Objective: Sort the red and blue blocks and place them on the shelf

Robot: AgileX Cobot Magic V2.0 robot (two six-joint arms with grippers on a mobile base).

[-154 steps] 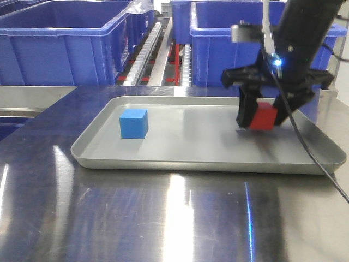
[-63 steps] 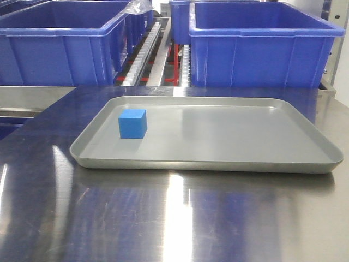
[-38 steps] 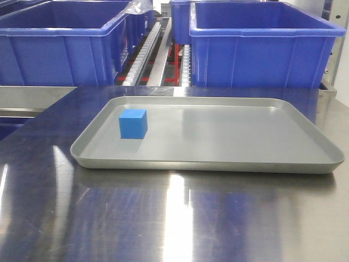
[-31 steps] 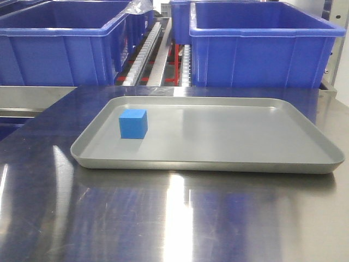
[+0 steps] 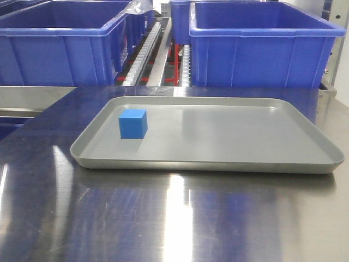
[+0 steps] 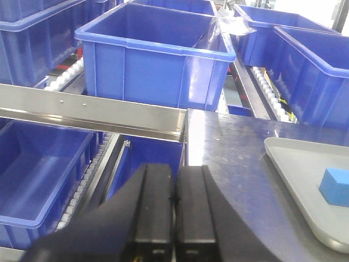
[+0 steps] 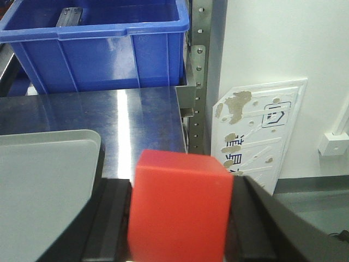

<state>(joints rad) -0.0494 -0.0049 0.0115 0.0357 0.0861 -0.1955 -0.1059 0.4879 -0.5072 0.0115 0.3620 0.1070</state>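
Observation:
The blue block [image 5: 133,124] sits on the left part of a shallow grey tray [image 5: 207,164]; the left wrist view has it at the far right [image 6: 335,186]. The red block [image 7: 180,204] is held off the table between the black fingers of my right gripper [image 7: 181,186], just right of the tray's corner [image 7: 43,174]. My left gripper [image 6: 173,202] is shut and empty, hovering left of the table in front of the shelf's brushed-metal rail [image 6: 109,113]. Neither gripper appears in the front view.
Large blue tubs [image 5: 256,49] [image 5: 60,46] stand on the rack behind the table, with white roller tracks [image 5: 144,52] between them. A lower blue tub [image 6: 38,169] lies under the rail. A perforated steel post [image 7: 199,71] and a white panel [image 7: 262,131] stand beyond the table's right end.
The right gripper, shut on the red block over the tray's right side about 5 s ago, has left the front view with it. The blue block has stayed put.

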